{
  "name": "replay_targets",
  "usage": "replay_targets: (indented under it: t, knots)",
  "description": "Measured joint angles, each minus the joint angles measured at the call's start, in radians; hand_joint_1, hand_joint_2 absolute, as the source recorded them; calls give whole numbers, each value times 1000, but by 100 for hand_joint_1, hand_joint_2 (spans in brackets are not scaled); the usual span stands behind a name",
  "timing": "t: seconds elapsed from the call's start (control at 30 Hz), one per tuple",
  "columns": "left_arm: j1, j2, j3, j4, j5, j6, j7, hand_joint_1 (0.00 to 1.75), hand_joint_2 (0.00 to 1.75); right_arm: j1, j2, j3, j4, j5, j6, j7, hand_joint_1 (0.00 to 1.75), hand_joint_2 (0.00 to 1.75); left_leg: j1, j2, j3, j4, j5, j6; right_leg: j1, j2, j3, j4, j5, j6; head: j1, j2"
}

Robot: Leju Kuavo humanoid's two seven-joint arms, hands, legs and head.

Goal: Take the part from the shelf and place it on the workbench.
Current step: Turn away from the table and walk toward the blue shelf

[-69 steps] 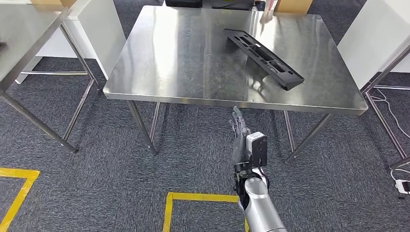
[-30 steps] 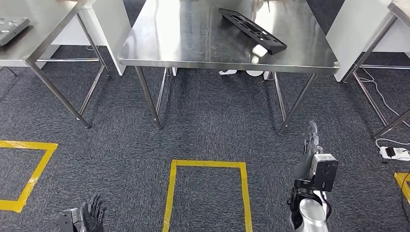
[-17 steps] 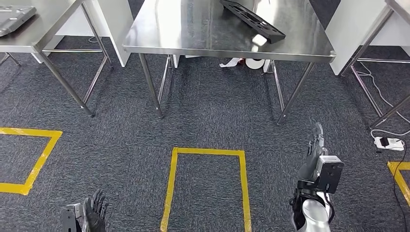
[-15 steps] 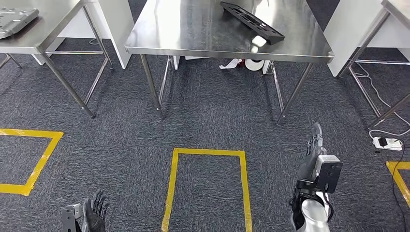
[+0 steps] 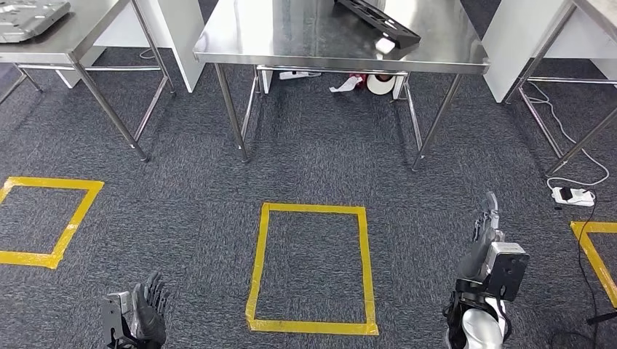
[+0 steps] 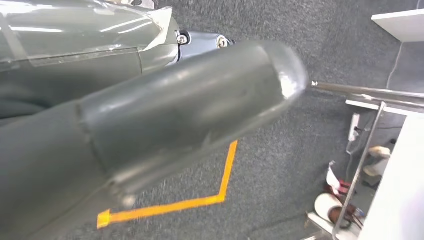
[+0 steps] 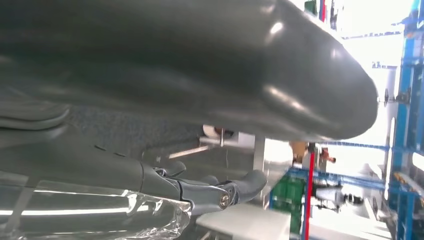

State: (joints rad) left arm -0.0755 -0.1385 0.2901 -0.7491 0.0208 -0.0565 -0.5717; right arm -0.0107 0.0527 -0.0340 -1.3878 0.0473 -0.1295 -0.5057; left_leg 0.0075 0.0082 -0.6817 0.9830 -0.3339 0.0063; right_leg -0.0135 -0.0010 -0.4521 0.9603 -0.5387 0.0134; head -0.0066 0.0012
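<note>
— Where is the part?
— The long black part (image 5: 378, 19) lies flat on the steel workbench (image 5: 291, 36) at the far side, toward its right end, cut off by the picture's edge.
— And the hands?
— Both hang low over the grey carpet, well apart from the bench. The right hand (image 5: 486, 236), near right, holds nothing, fingers straight and close together. The left hand (image 5: 148, 316), near left, holds nothing, fingers loosely apart. A yellow taped rectangle (image 5: 309, 267) lies between them.
</note>
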Motion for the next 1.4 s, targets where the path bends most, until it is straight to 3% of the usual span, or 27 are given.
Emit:
replay_targets:
  t: [0.03, 0.1, 0.13, 0.17, 0.2, 0.23, 0.27, 0.37, 0.4, 0.43, 0.53, 0.63, 0.77, 1.27, 1.4]
  knots:
    - [0, 1, -5, 1, 5, 3, 0, 0, 0, 4, 3, -3, -4, 4, 0, 3, 0, 0, 3, -1, -9, 15, -25, -7, -3, -1, -9, 0, 12, -13, -2, 0]
    - [0, 3, -15, 2, 14, 5, 1, 0, 0, 9, 9, -8, -11, 7, 0, 7, 0, 0, 6, -2, -38, 100, -122, -16, -7, -2, -30, 0, 36, -28, -5, 0]
    - [0, 4, -20, 3, 17, 6, 1, 0, 0, 11, 11, -10, -13, 8, 0, 8, 0, 0, 7, -3, -55, 167, -169, -20, -6, -2, -40, 1, 46, -31, -7, 0]
    - [0, 6, -25, 3, 19, 6, 2, 0, 0, 14, 13, -12, -15, 9, 0, 8, 0, 0, 7, -3, -70, 233, -197, -24, -6, -2, -50, 2, 56, -31, -8, 0]
    - [0, 7, -29, 4, 21, 8, 3, 0, 0, 17, 15, -13, -15, 9, 0, 9, 0, 0, 7, -4, -74, 279, -205, -26, -5, -2, -60, 4, 65, -29, -8, 0]
    - [0, 8, -32, 6, 22, 8, 4, 0, 0, 21, 16, -15, -15, 9, 0, 9, 0, 0, 8, -5, -61, 293, -197, -26, -5, -2, -71, 5, 73, -25, -8, 0]
    - [0, 8, -34, 6, 22, 9, 4, 0, 0, 24, 17, -16, -15, 9, 0, 9, 0, 0, 8, -5, -26, 263, -177, -25, -5, -2, -80, 7, 79, -21, -8, 0]
    - [-3, 11, -42, 7, 22, 9, 5, 0, 0, 25, 18, -19, -18, 9, 0, 9, 0, 0, 7, -7, 132, 55, -145, -10, -2, -2, -93, 15, 88, -9, -7, 0]
    - [-4, 12, -44, 7, 22, 9, 5, 0, 0, 24, 19, -20, -20, 9, 0, 9, 0, 0, 4, -8, 159, 13, -146, -4, 0, -3, -95, 18, 91, -5, -7, 0]
    - [-5, 12, -46, 7, 22, 10, 5, 0, 0, 24, 19, -20, -22, 9, 0, 9, 0, 0, 3, -8, 167, -3, -147, -1, 4, -3, -99, 20, 90, -3, -6, 0]
    - [-7, 13, -51, 7, 22, 12, 5, 0, 0, 26, 20, -24, -25, 9, 0, 8, 0, 0, -5, -7, 158, -6, -142, 4, 12, -3, -109, 23, 94, -3, -1, 0]
    - [-7, 14, -58, 8, 22, 13, 5, 0, 0, 28, 20, -30, -28, 9, 0, 8, 0, 0, -16, -6, 146, -3, -134, 17, 5, -3, -119, 21, 108, 12, 1, 0]
    - [-7, 14, -73, 9, 22, 16, 7, 0, 0, 31, 21, -37, -37, 9, -4, 11, 0, 0, -22, -6, 135, 1, -127, 26, 0, -3, -127, 21, 116, 20, 1, 0]
    - [-10, 14, -105, 13, 27, 38, 10, 0, 0, 47, 26, -60, -57, 14, 13, 22, 0, 0, -23, -6, 131, 3, -124, 28, -2, -3, -131, 21, 120, 26, 1, 0]
    - [-11, 19, -106, 17, 38, 45, 8, 0, 0, 46, 29, -64, -56, -4, 40, 24, 0, 0, -26, -7, 125, 11, -124, 32, -11, -3, -135, 19, 126, 34, 0, 0]
